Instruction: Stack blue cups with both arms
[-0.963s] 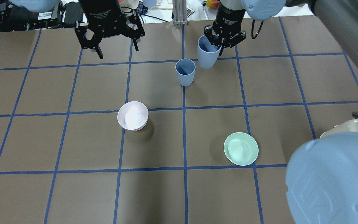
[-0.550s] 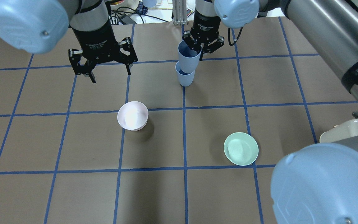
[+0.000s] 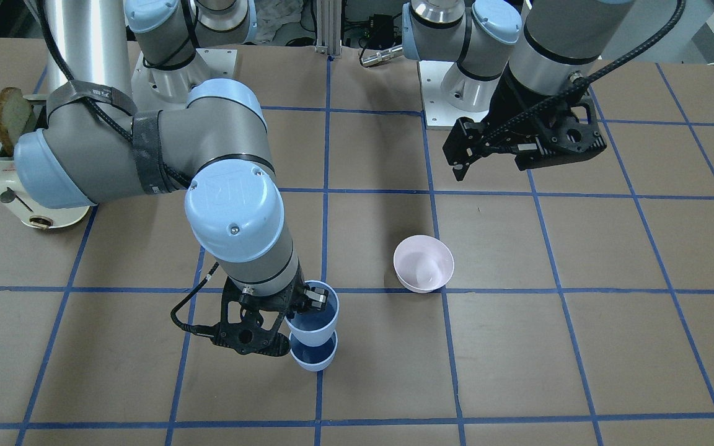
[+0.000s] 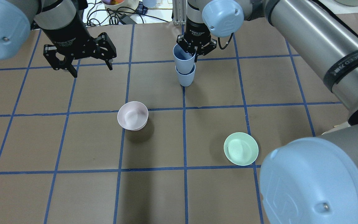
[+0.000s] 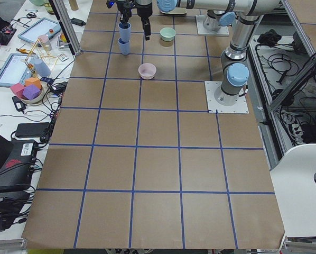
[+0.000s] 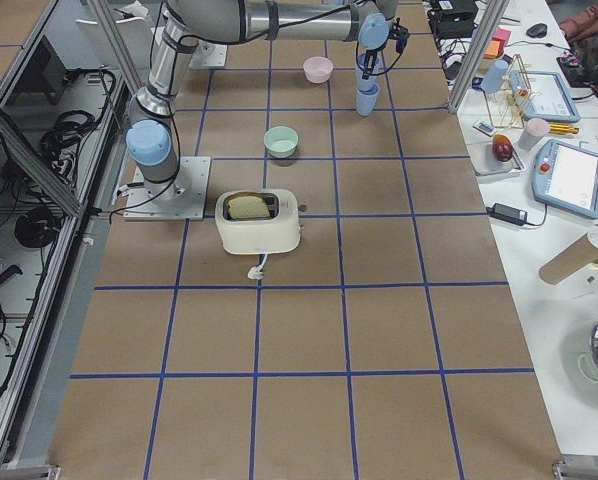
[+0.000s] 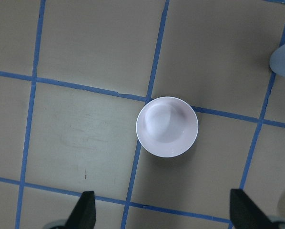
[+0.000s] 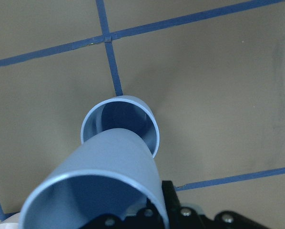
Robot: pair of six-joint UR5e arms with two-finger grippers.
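Cups nearly nested: right gripper (image 4: 195, 51) pinches upper blue cup (image 4: 183, 59) by its rim, base already w/in lower cup (image 4: 185, 78), prob. to drop straight in. Left gripper (image 4: 90, 70) hangs spread, empty, well apart, out of the way.

The top cup (image 8: 109, 162) is hiding part of the bottom cup (image 8: 126, 117) (its own rim is running off the edge).

Your desk (image 4: 154, 199) is brown, gridded with blue tape lines. The upper blue cup (image 4: 183, 59) and lower blue cup (image 4: 185, 78) are pale blue (darker blue inside). Pink bowl (image 4: 132, 115): pale, plain. Green bowl (image 4: 240, 148): mint. Left end effector (image 4: 91, 70) and right end effector (image 4: 194, 51): black.
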